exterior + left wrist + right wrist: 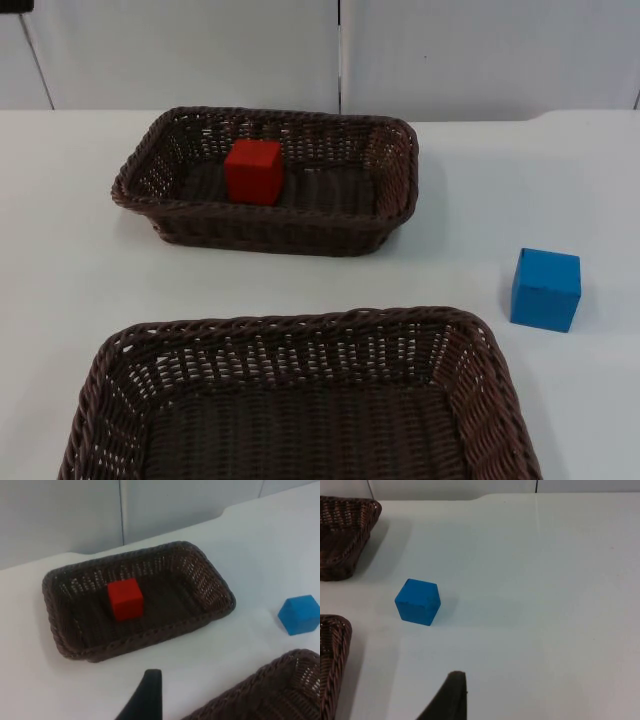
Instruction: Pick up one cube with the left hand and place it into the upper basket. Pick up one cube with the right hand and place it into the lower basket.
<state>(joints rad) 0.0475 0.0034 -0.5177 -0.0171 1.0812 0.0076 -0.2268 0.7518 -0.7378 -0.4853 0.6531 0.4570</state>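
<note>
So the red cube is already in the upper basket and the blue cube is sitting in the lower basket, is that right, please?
Not quite. The red cube is indeed in the upper basket, but the blue cube is not in the lower basket: it sits on the white table to that basket's right, apart from it. The top view shows this plainly.

Bright, even light falls from overhead across the white tabletop point(80, 270), with no glare. Shadows stay soft and short: a faint one lies beside the blue cube point(545, 290) and a pale band rims the upper basket point(400, 160). The red cube point(253, 171) looks saturated against the dark weave. In the left wrist view edges look slightly soft, and the dark fingertip point(145, 697) is out of focus, like the fingertip point(447, 697) in the right wrist view.
</note>
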